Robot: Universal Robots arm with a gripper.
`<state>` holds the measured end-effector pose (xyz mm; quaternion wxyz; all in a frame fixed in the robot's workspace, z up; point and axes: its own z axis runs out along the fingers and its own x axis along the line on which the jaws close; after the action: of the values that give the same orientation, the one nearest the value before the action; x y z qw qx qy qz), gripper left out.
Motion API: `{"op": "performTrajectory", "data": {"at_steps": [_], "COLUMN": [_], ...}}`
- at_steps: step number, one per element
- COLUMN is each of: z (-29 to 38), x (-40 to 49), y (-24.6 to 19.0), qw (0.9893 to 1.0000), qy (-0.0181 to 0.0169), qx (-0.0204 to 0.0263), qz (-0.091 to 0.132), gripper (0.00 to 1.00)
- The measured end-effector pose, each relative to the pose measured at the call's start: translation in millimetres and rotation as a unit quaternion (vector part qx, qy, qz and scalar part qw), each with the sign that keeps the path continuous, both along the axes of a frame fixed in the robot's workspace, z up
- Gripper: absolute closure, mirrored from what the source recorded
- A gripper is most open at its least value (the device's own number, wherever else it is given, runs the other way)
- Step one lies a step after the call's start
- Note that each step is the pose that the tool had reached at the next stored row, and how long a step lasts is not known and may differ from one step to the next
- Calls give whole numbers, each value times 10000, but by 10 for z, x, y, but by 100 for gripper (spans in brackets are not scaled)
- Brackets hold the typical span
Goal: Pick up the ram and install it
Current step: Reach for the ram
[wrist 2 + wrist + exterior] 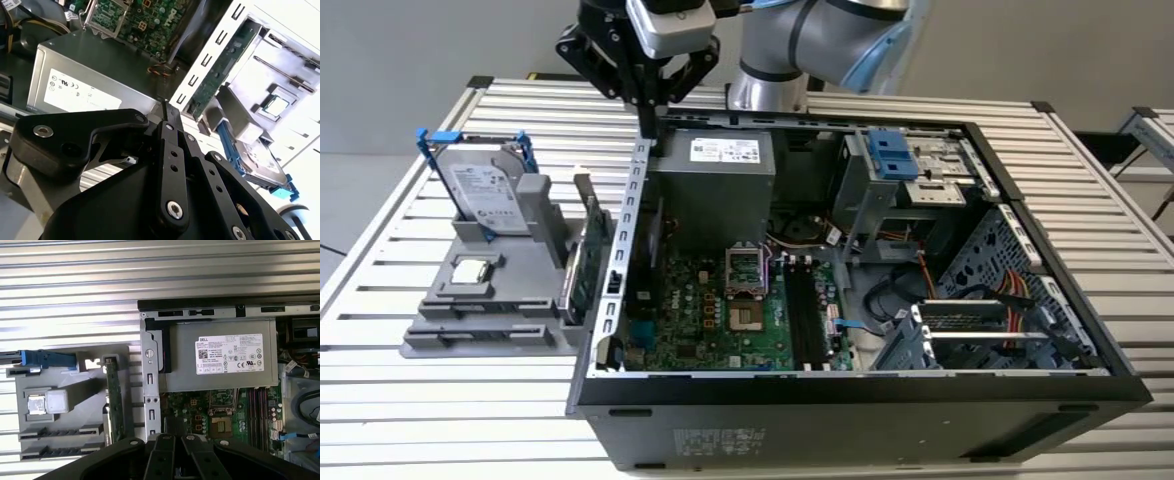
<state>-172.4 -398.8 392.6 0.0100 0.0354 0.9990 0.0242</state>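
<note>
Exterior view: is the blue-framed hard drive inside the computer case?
No, the hard drive stands in the grey holder beside the case, on the exterior view's left.

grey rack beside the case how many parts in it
3: hard drive in blue frame standing at one end, green card upright on its case side, square chip lying flat; the long slots may hide more.

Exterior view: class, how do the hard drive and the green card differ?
The hard drive is a thick grey block, blue-framed; the green card is a thin board. The hard drive stands at the grey holder's far end; the green card runs along its side beside the computer case. Both stand in that holder.
</note>
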Motion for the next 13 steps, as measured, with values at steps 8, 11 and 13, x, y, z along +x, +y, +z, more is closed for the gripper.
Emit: {"op": "performTrajectory", "data": {"at_steps": [8, 11, 13], "z": [0, 0, 0], "x": [-84, -113, -131], "y": [0, 0, 0], "qw": [10000, 10000, 10000], "qy": [7, 17, 30], "qx": [0, 0, 0], "qz": [0, 0, 0], "gripper": [100, 100, 100]}}
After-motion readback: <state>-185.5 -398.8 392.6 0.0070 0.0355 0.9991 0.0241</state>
